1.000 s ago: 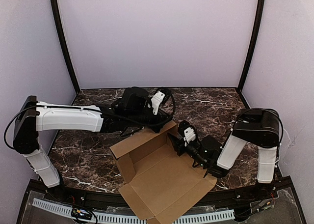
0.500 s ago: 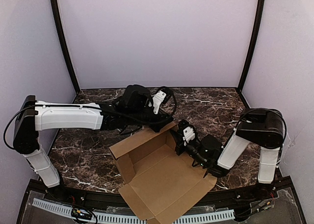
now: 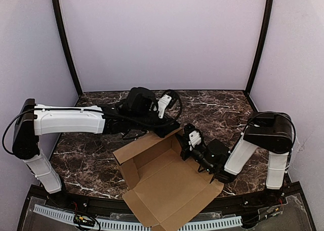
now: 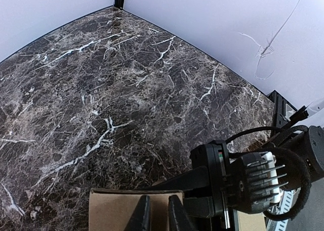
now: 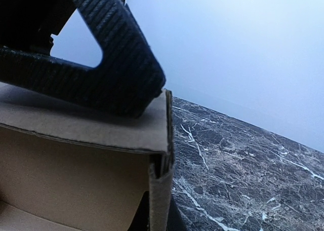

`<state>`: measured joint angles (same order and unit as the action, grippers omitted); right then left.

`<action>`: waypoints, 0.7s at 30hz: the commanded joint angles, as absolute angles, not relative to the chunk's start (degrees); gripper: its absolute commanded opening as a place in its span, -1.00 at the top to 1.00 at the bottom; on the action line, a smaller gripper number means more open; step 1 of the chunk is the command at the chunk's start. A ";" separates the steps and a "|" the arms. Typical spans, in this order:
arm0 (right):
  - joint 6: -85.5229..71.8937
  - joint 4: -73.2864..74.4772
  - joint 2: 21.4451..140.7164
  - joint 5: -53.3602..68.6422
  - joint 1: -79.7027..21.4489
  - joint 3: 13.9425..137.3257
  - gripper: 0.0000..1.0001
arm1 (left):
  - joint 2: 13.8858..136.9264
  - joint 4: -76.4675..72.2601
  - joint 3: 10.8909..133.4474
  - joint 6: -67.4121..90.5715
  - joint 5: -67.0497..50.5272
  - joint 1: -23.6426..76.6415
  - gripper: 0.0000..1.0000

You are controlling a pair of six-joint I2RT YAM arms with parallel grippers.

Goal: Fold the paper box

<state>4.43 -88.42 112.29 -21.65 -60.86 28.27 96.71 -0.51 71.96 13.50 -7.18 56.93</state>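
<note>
The paper box [image 3: 167,183] is plain brown cardboard, half folded at the table's near middle, with its far and right walls raised and its front panel flat. My left gripper [image 3: 169,127] rests on the top of the far right corner. In the left wrist view its fingertips [image 4: 144,215] stand a narrow gap apart over the folded brown edge [image 4: 111,210], with nothing between them. My right gripper [image 3: 183,147] is shut on the box's right wall; the wall's edge [image 5: 161,190] runs up between its fingers. A black left finger [image 5: 101,64] lies on the folded rim [image 5: 101,122].
The dark marble table [image 3: 217,109] is ringed by pale walls with black corner posts [image 3: 65,43]. A cable tray [image 3: 212,224] runs along the near edge, and the box's front panel overhangs it. The right wrist's body [image 4: 243,180] sits close beside my left fingers.
The right gripper has closed onto the box's right wall. The left fingers have parted slightly while staying on the far right corner. The box has barely moved.
</note>
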 commanded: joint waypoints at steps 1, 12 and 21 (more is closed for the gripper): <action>5.80 -90.35 112.41 -22.67 -61.25 29.32 1.00 | 96.07 3.69 70.64 15.07 -10.56 57.92 0.75; 5.71 -90.44 112.41 -22.80 -61.48 29.10 0.98 | 100.19 3.29 70.76 14.42 -9.25 57.95 0.82; 6.01 -90.70 112.31 -22.75 -61.76 28.88 0.77 | 101.37 1.95 63.26 16.08 -7.51 58.02 0.96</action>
<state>4.67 -88.47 112.29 -23.16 -61.14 28.27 98.19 -7.31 68.77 14.85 -6.90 57.08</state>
